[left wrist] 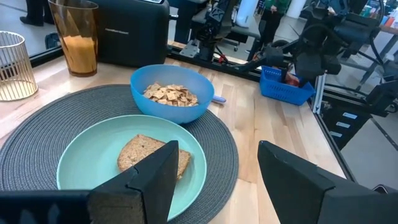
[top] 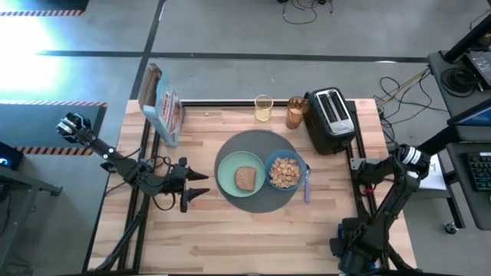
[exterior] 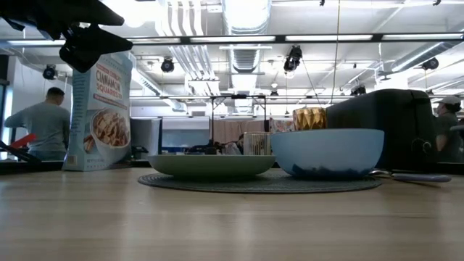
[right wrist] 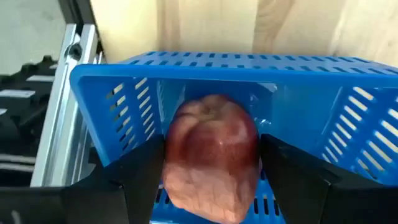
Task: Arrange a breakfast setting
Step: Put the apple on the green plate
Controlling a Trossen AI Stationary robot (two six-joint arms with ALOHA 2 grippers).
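Wooden table (top: 230, 230), blue bowl (left wrist: 172, 93) of cereal squares (left wrist: 169, 94), left jaws wide, right jaws around red apple (right wrist: 212, 155) — blue basket (right wrist: 249, 81).

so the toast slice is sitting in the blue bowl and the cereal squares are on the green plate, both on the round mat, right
Swapped. The left wrist view shows the toast slice on the green plate and the cereal squares in the blue bowl. Both do sit on the round mat.

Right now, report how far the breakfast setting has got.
Done: the round dark-grey woven mat carries the pale green plate with a brown toast slice, and the blue bowl of cereal squares; the amber glass stands behind.

Under way: the right gripper brackets a red apple in a blue slotted basket.

Left: bringing the apple over. The left gripper waits open beside the mat.
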